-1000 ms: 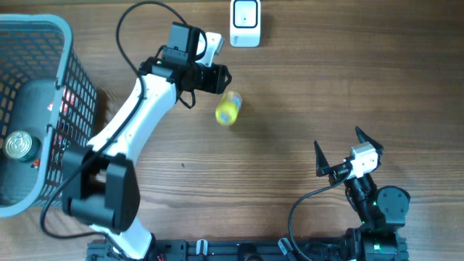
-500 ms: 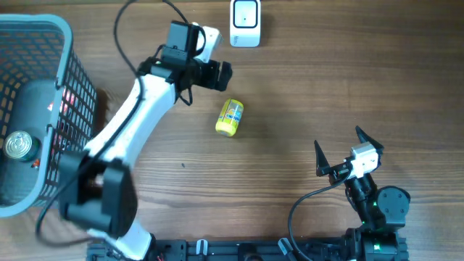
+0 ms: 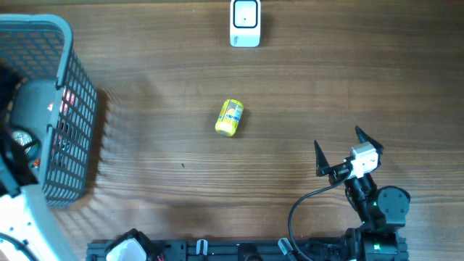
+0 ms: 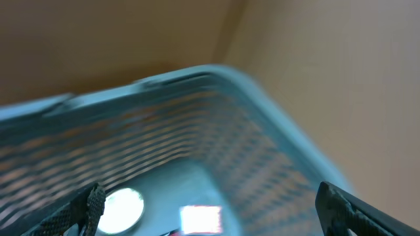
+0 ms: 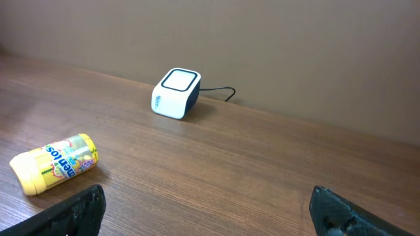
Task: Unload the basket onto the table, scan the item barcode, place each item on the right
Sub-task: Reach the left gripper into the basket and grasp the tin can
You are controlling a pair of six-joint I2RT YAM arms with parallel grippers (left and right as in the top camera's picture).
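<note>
While gaping fully w/ nothing held, left fingers (image 4: pixel 85 213) hang over the basket (image 4: pixel 262 105), prob. to reach an item inside; right fingers (image 5: pixel 75 211), equally wide & empty, sit parked. Yellow Mentos bottle (image 3: pixel 230 117) lies sideways on the counter (image 3: pixel 326 80), apart from the scanner (image 3: pixel 245 23), not presented to it.

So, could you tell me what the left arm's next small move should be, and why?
Probably lower the open left gripper into the basket toward the can: the wrist view looks down into it, the can's top low in frame. The yellow bottle lies on the table, unheld.
</note>
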